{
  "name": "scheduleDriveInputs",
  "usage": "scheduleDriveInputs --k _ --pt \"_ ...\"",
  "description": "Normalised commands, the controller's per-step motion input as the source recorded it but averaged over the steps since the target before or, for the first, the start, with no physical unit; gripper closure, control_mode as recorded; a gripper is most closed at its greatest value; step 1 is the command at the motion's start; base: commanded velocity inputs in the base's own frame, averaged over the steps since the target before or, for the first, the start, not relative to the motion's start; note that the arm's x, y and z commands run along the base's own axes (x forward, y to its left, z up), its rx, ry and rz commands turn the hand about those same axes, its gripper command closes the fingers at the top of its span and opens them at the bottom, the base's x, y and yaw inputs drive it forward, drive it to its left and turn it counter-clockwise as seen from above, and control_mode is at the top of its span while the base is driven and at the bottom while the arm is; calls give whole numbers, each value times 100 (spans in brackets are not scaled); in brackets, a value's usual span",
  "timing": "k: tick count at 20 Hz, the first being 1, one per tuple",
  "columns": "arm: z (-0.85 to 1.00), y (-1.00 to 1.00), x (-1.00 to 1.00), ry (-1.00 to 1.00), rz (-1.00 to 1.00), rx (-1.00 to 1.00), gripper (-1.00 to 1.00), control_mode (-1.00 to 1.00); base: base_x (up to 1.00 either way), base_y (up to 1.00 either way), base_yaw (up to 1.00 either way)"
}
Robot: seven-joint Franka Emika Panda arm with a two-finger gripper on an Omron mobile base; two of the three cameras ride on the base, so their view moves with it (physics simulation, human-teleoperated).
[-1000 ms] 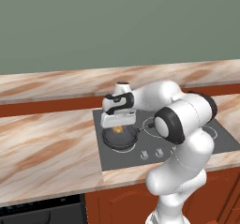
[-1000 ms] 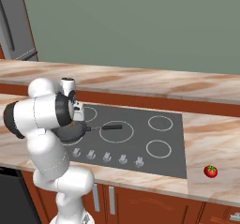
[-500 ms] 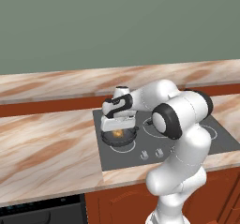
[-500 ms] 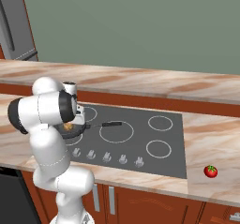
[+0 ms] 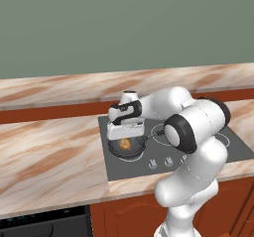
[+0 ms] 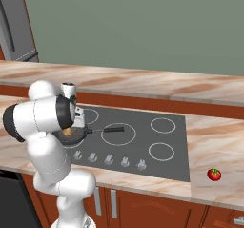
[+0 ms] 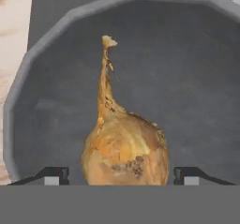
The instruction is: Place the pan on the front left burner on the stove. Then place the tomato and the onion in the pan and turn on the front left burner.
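Note:
The dark pan [image 5: 127, 148] [image 6: 72, 135] [image 7: 187, 78] sits on the stove [image 5: 198, 149] [image 6: 143, 146] at its front left, handle [image 6: 108, 129] pointing right, and it covers most of the front left burner. The golden-brown onion [image 5: 125, 144] [image 6: 68, 132] [image 7: 124, 153] lies on the pan floor with its stalk pointing away from the hand. My gripper [image 5: 125, 132] [image 7: 121, 174] hangs low over the pan, open, one fingertip [image 7: 57, 174] on each side of the onion with small gaps. The red tomato [image 6: 214, 174] rests on the counter right of the stove.
A row of small silver knobs [image 6: 108, 159] [image 5: 159, 162] lines the stove's front edge. Three other burner rings [image 6: 163, 125] lie to the right of the pan. Marble counter [image 5: 49, 156] stretches left of the stove; a raised back ledge [image 6: 143, 86] runs behind.
The gripper came down into the pan with the onion and its jaws widened, leaving the onion lying on the pan floor.

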Motion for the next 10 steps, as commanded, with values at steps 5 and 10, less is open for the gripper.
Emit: scheduleDriveInputs --k 5,10 --pt "58 0 -30 -2 0 0 -100 -100 0 0 0" --pt "94 -11 -6 -6 -1 0 -100 -100 0 0 0"
